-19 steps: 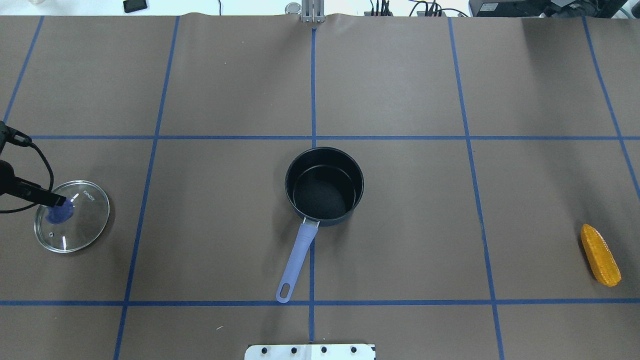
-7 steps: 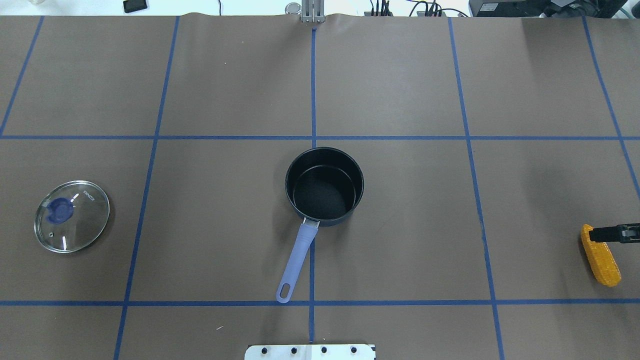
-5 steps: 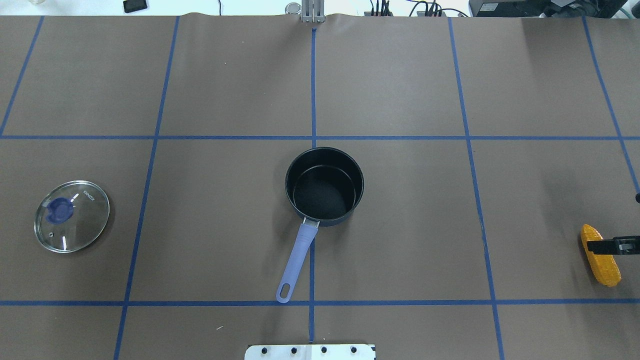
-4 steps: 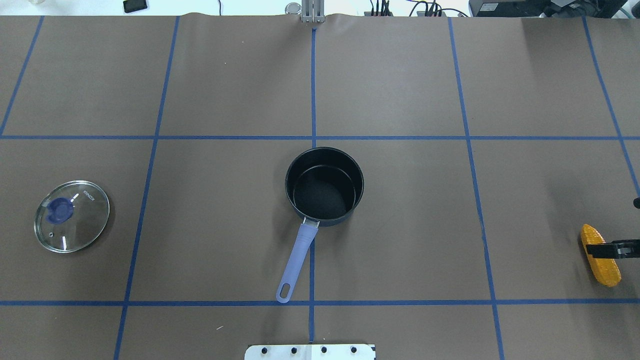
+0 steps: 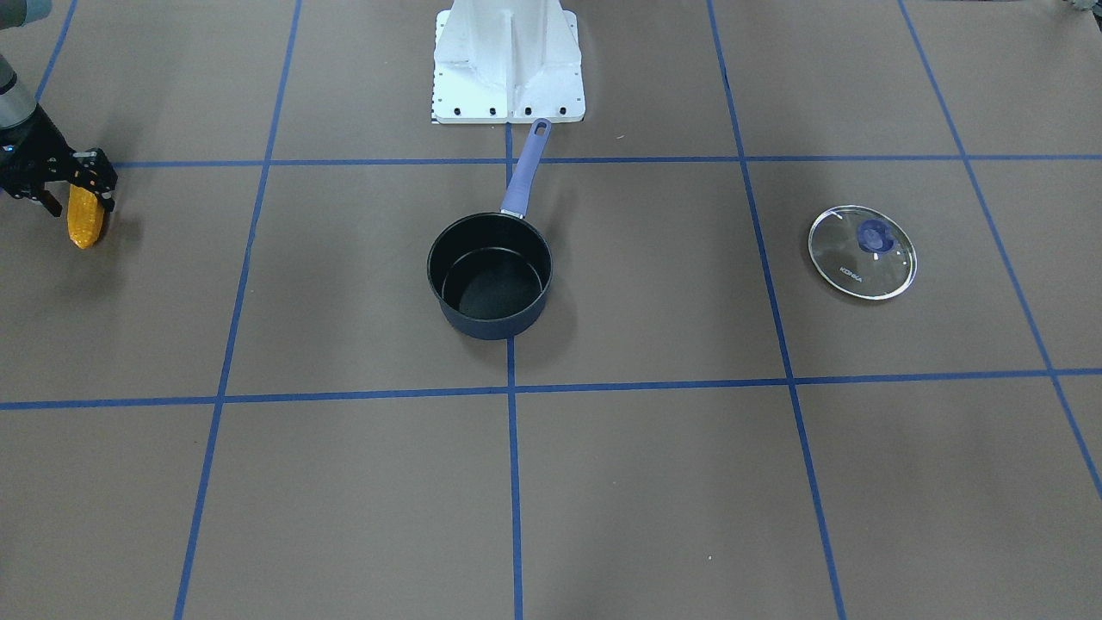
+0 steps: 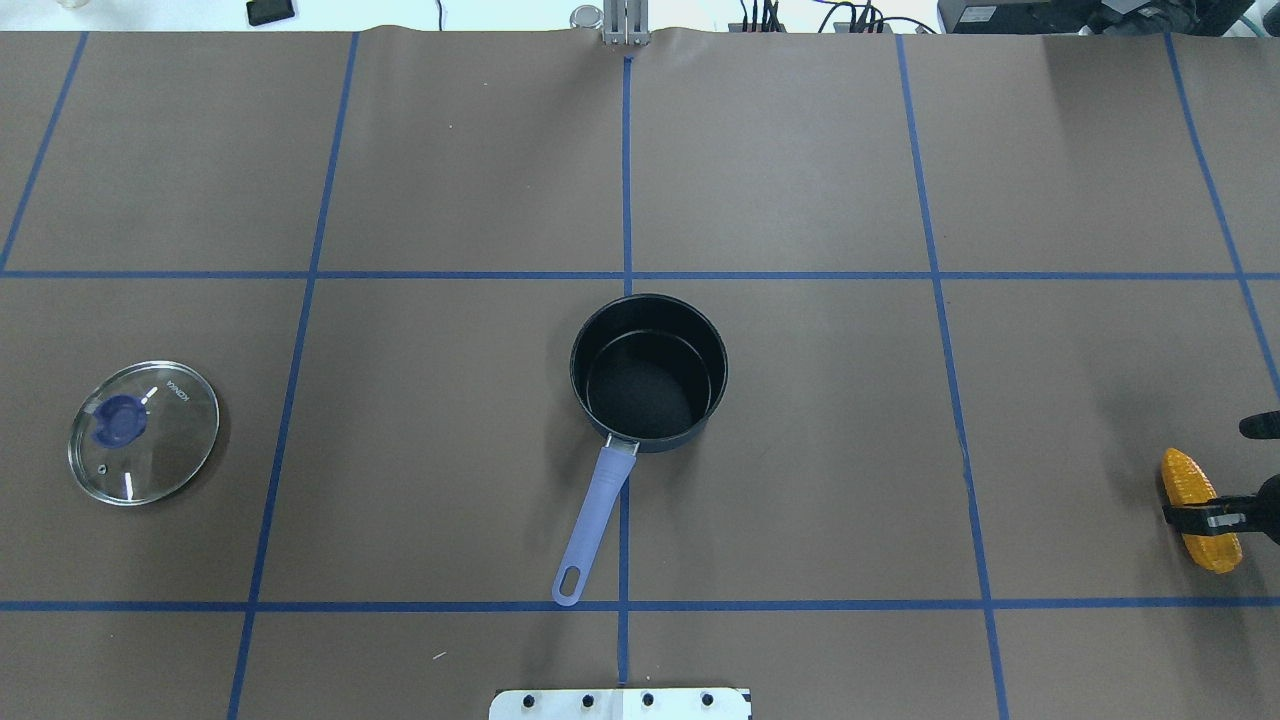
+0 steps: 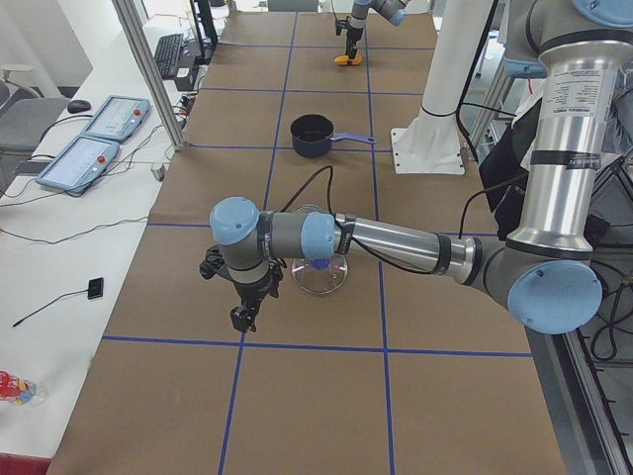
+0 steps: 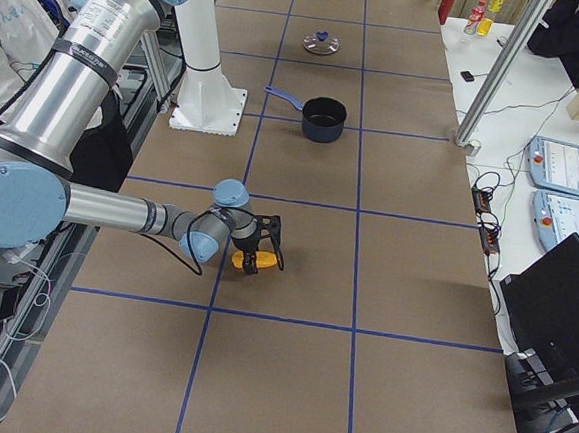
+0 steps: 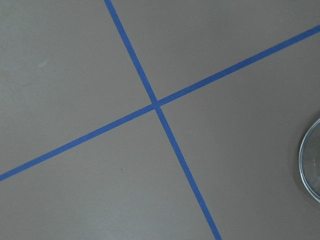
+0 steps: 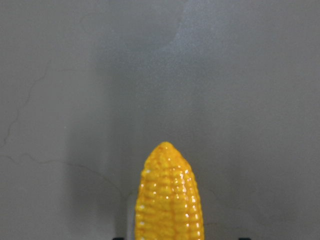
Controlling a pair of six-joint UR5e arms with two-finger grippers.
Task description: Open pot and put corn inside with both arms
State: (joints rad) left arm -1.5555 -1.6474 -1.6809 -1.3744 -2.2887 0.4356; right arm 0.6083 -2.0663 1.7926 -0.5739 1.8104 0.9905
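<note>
**Lid off, right hand brought over the corn**

The pot (image 5: 491,327) is seen uncovered at the middle of the bench (image 6: 800,500). The lid (image 6: 143,432) is laid flat by the left edge. The left hand (image 7: 242,315), seen at the lid seconds ago, has been drawn clear; whether it is open or closed cannot be told. The right hand (image 5: 81,196) has been brought in over the corn (image 6: 1185,480), which lies by the right edge. Its fingers are spread either side, not yet closed. Opening is judged done and the grasp next.
</note>
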